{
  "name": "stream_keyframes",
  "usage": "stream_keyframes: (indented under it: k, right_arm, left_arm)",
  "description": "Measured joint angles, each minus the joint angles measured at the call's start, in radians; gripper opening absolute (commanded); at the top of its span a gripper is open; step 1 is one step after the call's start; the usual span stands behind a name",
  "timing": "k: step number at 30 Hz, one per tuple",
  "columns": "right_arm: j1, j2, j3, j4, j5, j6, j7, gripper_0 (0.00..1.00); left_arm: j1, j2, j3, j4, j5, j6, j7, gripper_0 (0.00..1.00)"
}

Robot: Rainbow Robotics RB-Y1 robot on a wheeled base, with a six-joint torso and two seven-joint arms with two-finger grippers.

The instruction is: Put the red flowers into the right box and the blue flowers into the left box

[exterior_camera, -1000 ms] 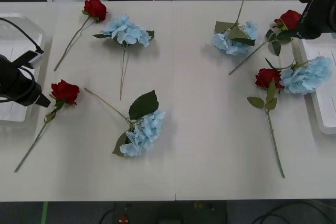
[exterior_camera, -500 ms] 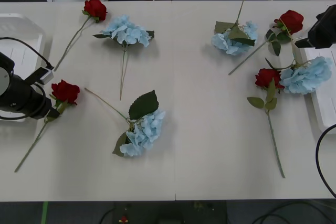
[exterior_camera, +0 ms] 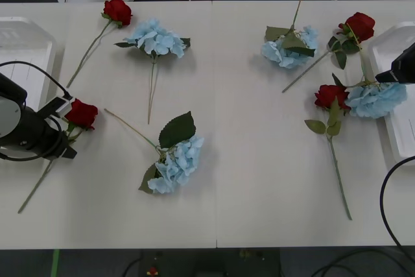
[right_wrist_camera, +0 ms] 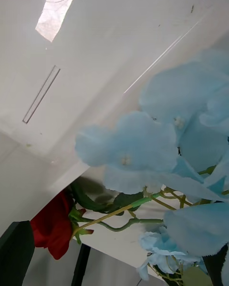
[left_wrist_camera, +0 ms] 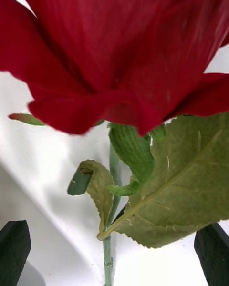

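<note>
From the front I see my left hand (exterior_camera: 65,135) low over the rose (exterior_camera: 81,113) near the left box (exterior_camera: 26,50), my right hand (exterior_camera: 382,81) at the hydrangea (exterior_camera: 376,98) against the right box (exterior_camera: 395,50). Left wrist: fingers (left_wrist_camera: 14,250) spread wide around the stem (nothing clamped). Right wrist: fingers (right_wrist_camera: 16,250) apart, petals between.

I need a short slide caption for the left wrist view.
Open left gripper straddling a red rose's stem, just below the bloom.

Black left arm (exterior_camera: 23,128) — round housing, looped black cable, white tag.
</note>
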Motion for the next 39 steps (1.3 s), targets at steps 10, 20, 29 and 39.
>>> stream_keyframes:
  k: [10,20,29,39]
  right_arm:
    - [-0.04,0.042,-0.079,0.006,0.031,0.062,-0.061,1.0]
    - [-0.095,0.081,-0.151,0.009,0.102,0.059,-0.061,1.0]
    - [-0.095,0.151,-0.218,0.101,0.171,-0.03,-0.081,1.0]
    - [-0.095,0.174,-0.223,0.136,0.243,-0.06,-0.091,1.0]
  left_arm:
    - [-0.003,-0.019,-0.057,0.023,0.001,-0.004,0.087,1.0]
    - [-0.022,-0.056,-0.078,0.095,0.0,-0.008,0.088,0.0]
    - [-0.026,-0.056,-0.078,0.097,-0.001,-0.062,0.088,0.0]
    - [-0.043,-0.056,-0.05,-0.013,0.005,-0.1,0.088,0.0]
